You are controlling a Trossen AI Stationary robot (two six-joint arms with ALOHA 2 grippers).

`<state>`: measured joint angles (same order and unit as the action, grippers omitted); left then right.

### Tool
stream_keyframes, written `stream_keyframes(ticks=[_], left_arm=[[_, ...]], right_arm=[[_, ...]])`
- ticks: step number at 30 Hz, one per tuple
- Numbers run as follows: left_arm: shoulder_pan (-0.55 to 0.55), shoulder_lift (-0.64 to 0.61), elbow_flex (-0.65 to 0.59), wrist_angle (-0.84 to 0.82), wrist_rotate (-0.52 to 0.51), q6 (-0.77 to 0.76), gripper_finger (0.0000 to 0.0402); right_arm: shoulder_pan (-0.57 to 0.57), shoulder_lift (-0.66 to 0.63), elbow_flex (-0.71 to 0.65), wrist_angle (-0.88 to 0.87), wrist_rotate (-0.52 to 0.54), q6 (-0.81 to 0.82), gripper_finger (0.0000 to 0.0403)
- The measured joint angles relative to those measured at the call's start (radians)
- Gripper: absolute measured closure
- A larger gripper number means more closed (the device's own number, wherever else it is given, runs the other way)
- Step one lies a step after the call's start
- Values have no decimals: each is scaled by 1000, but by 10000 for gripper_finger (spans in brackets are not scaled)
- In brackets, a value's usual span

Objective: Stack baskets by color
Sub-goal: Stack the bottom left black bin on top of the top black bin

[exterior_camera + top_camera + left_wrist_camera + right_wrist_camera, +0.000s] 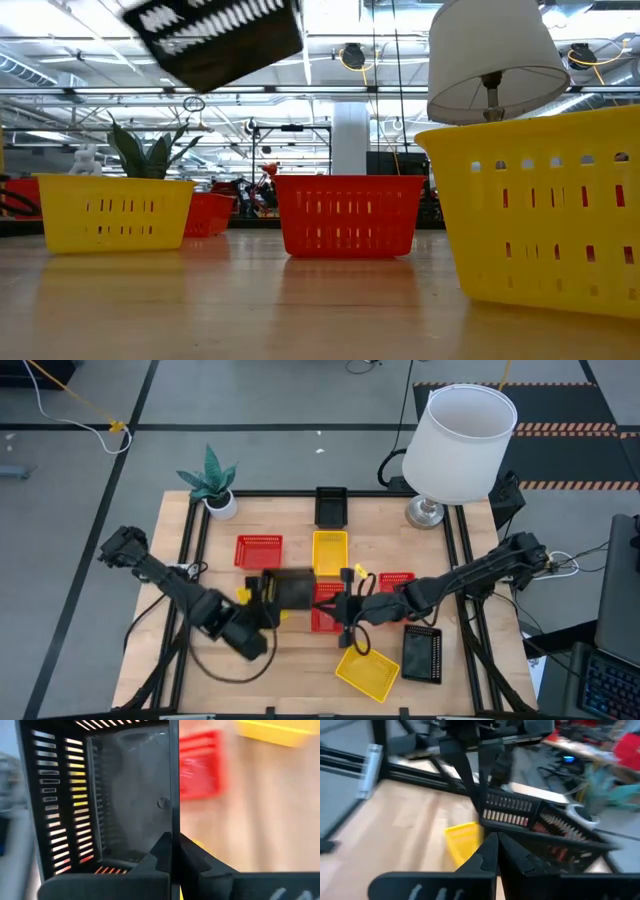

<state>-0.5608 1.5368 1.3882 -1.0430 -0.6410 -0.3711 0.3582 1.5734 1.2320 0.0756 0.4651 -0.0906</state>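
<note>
Left gripper (268,592) clamped shut on the rim of a black basket (292,588), lifted clear above the table (300,520) near its centre; same basket high in the low view. Right gripper (347,607) at three o'clock of it, fingers pressed together, holding nothing. Other black baskets at twelve (331,506) and five o'clock (421,654). Red basket (258,551) at eleven, yellow basket (329,552) at one, another yellow basket (367,672) at five.

The worktop (270,525) centre is crowded: both arms meet there over red baskets (325,605), with a lifted black basket (290,588) blocking passage from the left; the lampshade (462,440) and potted plant (212,485) stand at the far corners. Bare wood lies open along the left edge and near-left corner.
</note>
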Motion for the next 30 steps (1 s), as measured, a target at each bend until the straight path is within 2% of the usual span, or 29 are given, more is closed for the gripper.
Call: stream_keyframes(ticks=[9,15,23,27,30], left_arm=[[140,4,-21,1,-42,104,395],[204,24,-21,36,-53,149,393],[208,101,-22,150,-52,302,389],[216,109,-23,169,-54,336,395],[225,107,-22,183,-55,332,390]], right_arm=[[3,-12,1,-9,101,-28,401],[2,-11,1,-31,222,-75,356],[-18,-8,1,-108,241,-62,282],[-25,-8,0,-147,237,-37,259],[-31,-8,0,-174,186,-28,251]])
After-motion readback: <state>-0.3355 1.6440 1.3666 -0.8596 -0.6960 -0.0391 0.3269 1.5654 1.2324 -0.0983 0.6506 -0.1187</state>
